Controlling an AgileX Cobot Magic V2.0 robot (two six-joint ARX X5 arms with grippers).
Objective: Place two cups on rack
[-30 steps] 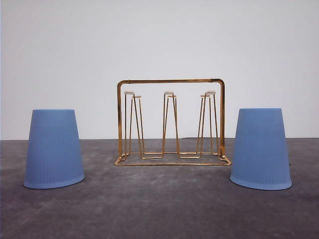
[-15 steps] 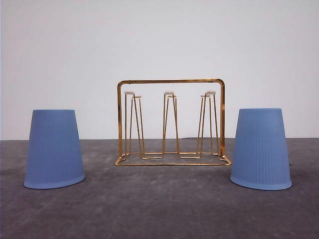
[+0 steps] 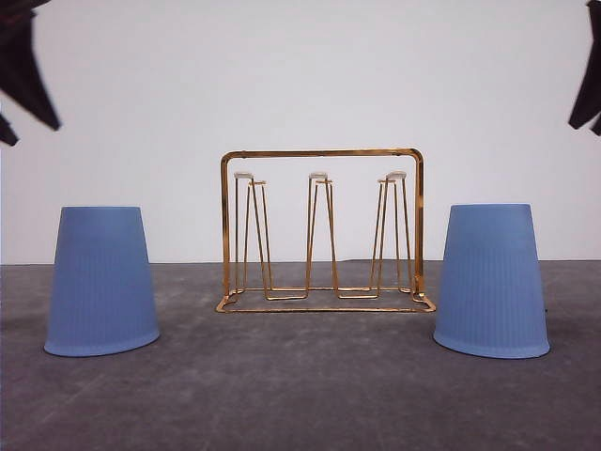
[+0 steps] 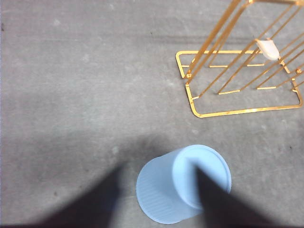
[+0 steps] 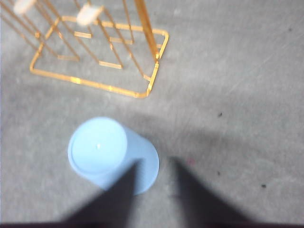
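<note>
Two cups, left [image 3: 101,282] and right [image 3: 491,280], are being kept inverted on the worktop [image 3: 300,395] flanking the rack [image 3: 322,230]; left gripper [image 4: 156,199] and right gripper [image 5: 154,190] are being held spread above them

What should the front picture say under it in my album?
Two upside-down blue cups stand either side of a gold wire rack.

Both arms have just come into the front view: left gripper [image 3: 21,70] dark at the top left corner, right gripper [image 3: 587,80] at the top right edge, both high above the table. A second ago neither was there.
</note>
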